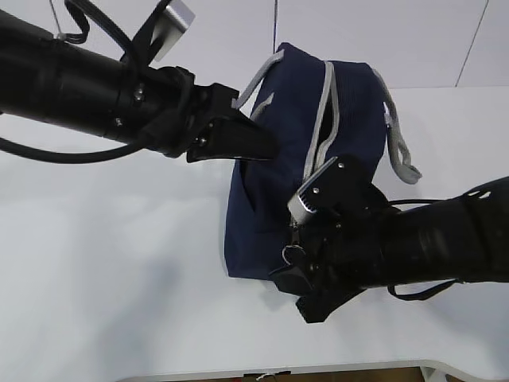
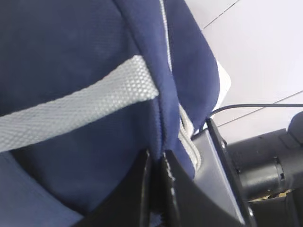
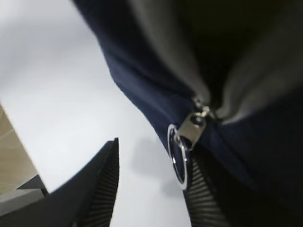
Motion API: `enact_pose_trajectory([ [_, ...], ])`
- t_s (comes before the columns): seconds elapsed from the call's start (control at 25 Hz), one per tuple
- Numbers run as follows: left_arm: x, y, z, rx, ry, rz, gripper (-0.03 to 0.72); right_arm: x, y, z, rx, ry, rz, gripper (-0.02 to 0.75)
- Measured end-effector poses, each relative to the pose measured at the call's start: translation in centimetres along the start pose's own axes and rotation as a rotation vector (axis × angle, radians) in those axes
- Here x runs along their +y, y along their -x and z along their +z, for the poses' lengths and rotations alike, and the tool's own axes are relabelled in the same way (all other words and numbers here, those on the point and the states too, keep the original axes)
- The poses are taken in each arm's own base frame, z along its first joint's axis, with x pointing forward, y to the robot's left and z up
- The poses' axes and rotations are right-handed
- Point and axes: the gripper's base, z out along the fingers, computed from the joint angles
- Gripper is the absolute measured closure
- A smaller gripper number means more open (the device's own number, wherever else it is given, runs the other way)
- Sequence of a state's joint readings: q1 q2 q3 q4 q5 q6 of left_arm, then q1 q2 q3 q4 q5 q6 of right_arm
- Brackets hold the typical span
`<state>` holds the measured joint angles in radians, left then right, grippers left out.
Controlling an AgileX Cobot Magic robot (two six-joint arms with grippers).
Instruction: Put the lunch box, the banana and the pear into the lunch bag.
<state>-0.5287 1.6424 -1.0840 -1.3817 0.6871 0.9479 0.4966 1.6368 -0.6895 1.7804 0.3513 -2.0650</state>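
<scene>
The navy lunch bag [image 1: 294, 159] stands on the white table, its grey zipper [image 1: 322, 119] running down its near side. My left gripper [image 1: 266, 146] is shut on a fold of the bag's fabric next to a grey webbing handle [image 2: 80, 111]; in the left wrist view the jaws [image 2: 156, 161] pinch the blue cloth. My right gripper [image 1: 301, 288] is open at the bag's near end. The zipper's ring pull [image 3: 179, 161] hangs from the slider against one finger [image 3: 199, 194], not clamped. The zipper is parted above the slider. The lunch box, banana and pear are out of view.
The white table [image 1: 119, 278] spreads left of the bag, with its front edge [image 1: 318, 371] low in the exterior view. A grey handle loop [image 1: 404, 155] hangs off the bag's right side. A thin black cable [image 2: 265, 106] runs by the right arm.
</scene>
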Motion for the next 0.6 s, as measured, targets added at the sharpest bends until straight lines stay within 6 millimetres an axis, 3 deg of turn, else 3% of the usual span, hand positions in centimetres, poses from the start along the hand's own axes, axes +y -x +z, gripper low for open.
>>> enact_pose_trajectory([
  [0.2, 0.0, 0.0, 0.0, 0.0, 0.0, 0.0, 0.698, -0.11, 0.34, 0.05, -0.009, -0.002, 0.015, 0.37],
  [0.32, 0.0, 0.0, 0.0, 0.0, 0.0, 0.0, 0.698, -0.11, 0.34, 0.05, -0.009, -0.002, 0.017, 0.419],
  [0.52, -0.08, -0.06, 0.0, 0.006, -0.008, 0.0, 0.698, -0.11, 0.34, 0.05, -0.009, -0.002, 0.021, 0.679],
  [0.6, -0.09, -0.06, 0.0, 0.007, -0.01, 0.0, 0.698, -0.1, 0.37, 0.0, -0.009, -0.002, 0.016, 0.72],
])
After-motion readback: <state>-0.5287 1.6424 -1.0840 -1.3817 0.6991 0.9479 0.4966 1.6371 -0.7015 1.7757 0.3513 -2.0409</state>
